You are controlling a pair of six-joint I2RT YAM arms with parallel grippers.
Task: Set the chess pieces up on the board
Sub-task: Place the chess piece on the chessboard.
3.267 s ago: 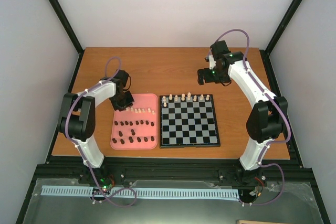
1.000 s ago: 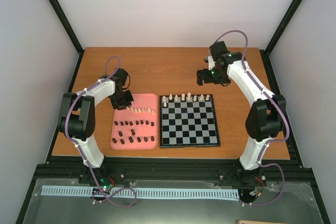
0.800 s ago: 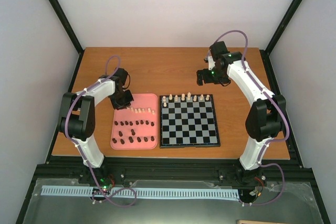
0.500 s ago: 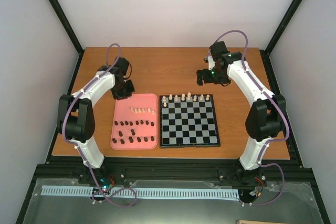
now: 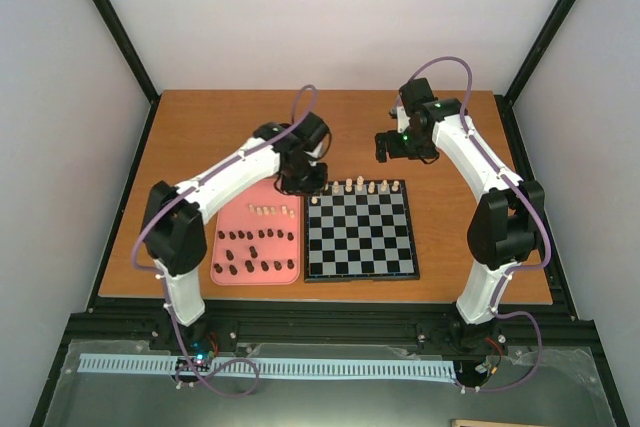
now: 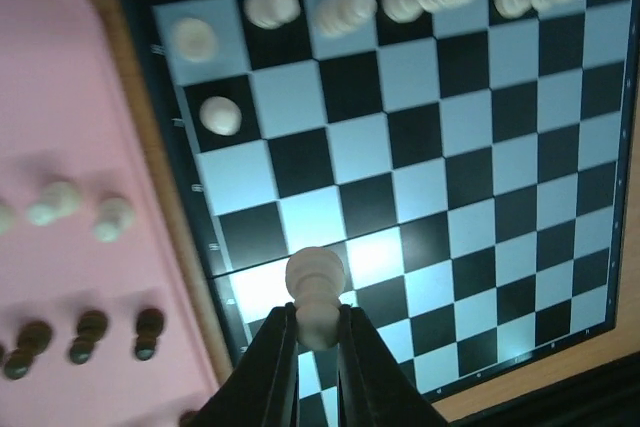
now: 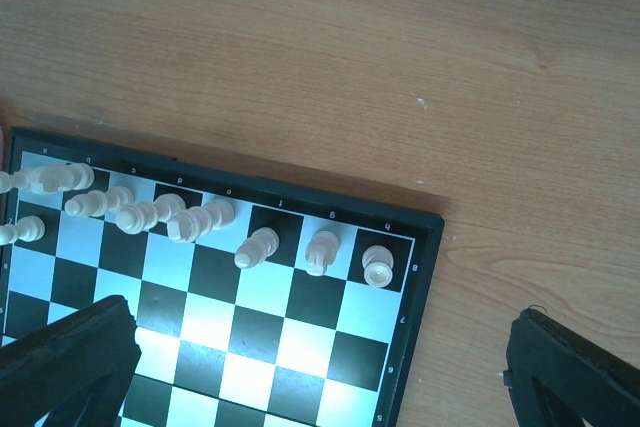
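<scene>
My left gripper (image 6: 318, 315) is shut on a cream pawn (image 6: 315, 273), held above the left side of the board (image 6: 500, 147). From above, the left gripper (image 5: 300, 179) hangs by the board's (image 5: 365, 242) far left corner. A row of cream chess pieces (image 5: 355, 187) stands on the far rank, and one cream pawn (image 6: 220, 115) on the rank in front. My right gripper (image 5: 385, 147) hovers open beyond the board's far edge, holding nothing. Its wrist view shows the right end of the cream row (image 7: 255, 245).
A pink tray (image 5: 232, 222) lies left of the board. It holds a few cream pieces (image 5: 270, 211) at its far side and several dark pieces (image 5: 255, 252) in two rows. Bare wooden table surrounds tray and board.
My left gripper closed on a cream pawn at the tray's far side, lifted it and swung right to the board's far left corner. The right arm stayed still.
</scene>
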